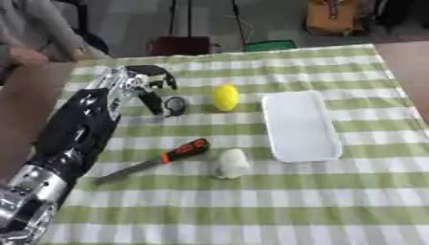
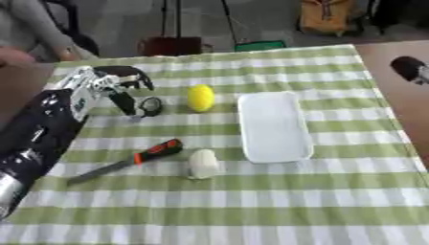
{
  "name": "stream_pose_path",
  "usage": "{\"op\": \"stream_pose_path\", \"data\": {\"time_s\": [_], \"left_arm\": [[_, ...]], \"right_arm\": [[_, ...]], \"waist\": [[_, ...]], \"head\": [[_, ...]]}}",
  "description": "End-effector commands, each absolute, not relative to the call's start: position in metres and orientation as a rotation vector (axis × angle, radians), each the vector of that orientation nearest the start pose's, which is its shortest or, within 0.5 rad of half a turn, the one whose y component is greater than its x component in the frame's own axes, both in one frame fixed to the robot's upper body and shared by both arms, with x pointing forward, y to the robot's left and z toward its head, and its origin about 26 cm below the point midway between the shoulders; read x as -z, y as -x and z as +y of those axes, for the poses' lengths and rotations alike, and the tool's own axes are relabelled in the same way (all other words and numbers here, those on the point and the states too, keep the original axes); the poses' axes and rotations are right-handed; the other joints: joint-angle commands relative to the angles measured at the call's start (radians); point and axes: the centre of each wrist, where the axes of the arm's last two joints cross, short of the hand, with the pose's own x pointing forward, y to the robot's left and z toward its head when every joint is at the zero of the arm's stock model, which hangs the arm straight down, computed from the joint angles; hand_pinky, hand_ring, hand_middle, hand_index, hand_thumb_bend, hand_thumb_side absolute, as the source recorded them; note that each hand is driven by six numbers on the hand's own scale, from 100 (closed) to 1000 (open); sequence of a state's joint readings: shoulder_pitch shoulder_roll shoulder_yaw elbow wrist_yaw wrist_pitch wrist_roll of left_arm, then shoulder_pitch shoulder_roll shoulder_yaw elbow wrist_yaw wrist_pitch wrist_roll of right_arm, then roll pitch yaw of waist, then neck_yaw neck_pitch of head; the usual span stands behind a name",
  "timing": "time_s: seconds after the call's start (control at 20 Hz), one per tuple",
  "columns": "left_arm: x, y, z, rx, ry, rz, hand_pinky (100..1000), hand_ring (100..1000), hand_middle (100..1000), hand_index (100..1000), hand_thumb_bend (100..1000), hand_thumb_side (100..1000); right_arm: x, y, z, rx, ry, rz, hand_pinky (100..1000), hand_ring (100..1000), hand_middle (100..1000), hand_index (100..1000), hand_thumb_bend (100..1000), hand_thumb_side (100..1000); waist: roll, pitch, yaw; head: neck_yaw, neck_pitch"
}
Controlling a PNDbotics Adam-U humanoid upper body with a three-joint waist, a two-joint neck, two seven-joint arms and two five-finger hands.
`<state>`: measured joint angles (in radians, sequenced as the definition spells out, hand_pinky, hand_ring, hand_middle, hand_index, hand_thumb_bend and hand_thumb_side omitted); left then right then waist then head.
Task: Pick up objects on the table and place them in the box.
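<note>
The table (image 1: 251,210) wears a green-and-white checked cloth, and the things of the task lie spread across its middle. A yellow, ball-shaped object (image 1: 224,97) sits toward the far side. Just to its right lies a white rectangular tray (image 1: 300,125) with rounded corners, lying lengthwise away from the robot and holding nothing. Near the tray's near left corner rests a small white lump (image 1: 231,163), rounded on top; what it is cannot be made out. To the left of the lump lies a knife (image 1: 153,162), its orange-and-black handle toward the lump and the tray, its grey blade pointing to the near left.

The left arm comes in from the lower left and stretches up along the table's left side. Its left hand (image 1: 138,82) hangs over the cloth to the left of the yellow object, well apart from the knife. The fingers (image 1: 156,101) are curled downward, and a small dark ring-shaped thing (image 1: 174,105) sits right at their tips; whether they pinch it or only touch it cannot be told.

Only a dark rounded part of the right hand (image 2: 411,68) shows at the right edge of the right eye view, off the cloth, and the state of its fingers cannot be told.

No writing or label can be read on any object.
</note>
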<state>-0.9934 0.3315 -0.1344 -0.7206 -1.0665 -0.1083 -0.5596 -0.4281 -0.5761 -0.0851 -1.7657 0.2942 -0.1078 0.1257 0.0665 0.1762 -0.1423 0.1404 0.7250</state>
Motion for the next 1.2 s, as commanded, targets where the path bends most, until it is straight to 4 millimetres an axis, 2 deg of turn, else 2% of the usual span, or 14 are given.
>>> {"op": "stream_pose_path", "data": {"time_s": [0.05,1.2], "left_arm": [[-0.167,-0.4979,0.2509,1.581,-0.769,-1.036,826,838,860,861,415,261],[-0.1575,-0.4977,0.2518,1.594,-0.771,-0.995,828,831,854,856,408,272]], "right_arm": [[-0.2428,-0.3373,-0.3325,-0.836,0.741,-2.156,529,588,667,852,699,520],[-0.2435,-0.3378,-0.3317,-0.837,0.737,-2.161,529,587,666,852,698,519]], "waist": [[-0.004,-0.01,-0.002],[0.001,-0.004,-0.01]], "head": [[0.005,-0.011],[0.006,-0.014]]}}
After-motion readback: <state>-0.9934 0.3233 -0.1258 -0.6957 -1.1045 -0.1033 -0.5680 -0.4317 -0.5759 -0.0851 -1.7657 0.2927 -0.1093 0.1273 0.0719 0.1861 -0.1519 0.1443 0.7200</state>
